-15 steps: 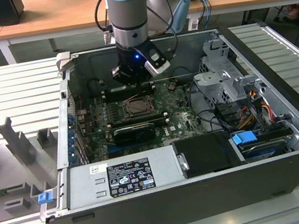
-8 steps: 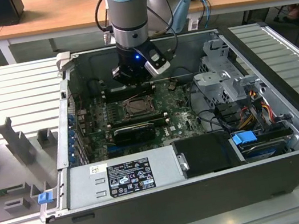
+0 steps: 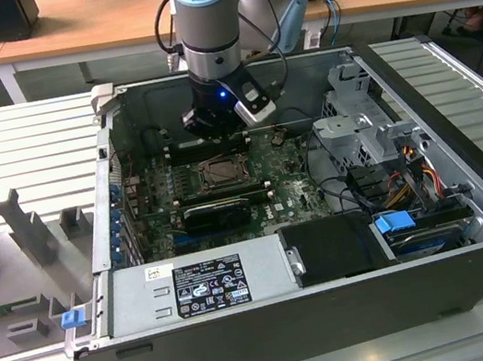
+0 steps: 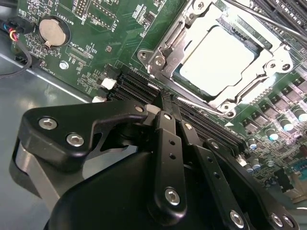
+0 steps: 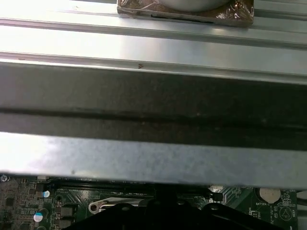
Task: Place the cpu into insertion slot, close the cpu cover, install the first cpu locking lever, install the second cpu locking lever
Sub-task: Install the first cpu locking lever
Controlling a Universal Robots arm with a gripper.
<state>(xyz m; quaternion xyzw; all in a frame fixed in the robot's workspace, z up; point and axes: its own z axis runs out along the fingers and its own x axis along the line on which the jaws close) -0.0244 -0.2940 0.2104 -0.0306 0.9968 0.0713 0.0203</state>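
One cpu [image 4: 217, 55], one insertion slot [image 4: 225, 57]

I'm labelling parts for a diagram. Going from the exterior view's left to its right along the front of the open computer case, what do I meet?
Blue clip → power supply with its white label → black box → blue tab.

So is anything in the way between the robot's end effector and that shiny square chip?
Nothing visible lies between them. In the second wrist view the end effector sits over the black memory slots, apart from the cpu, which lies in the insertion slot with the cover frame over its edges.
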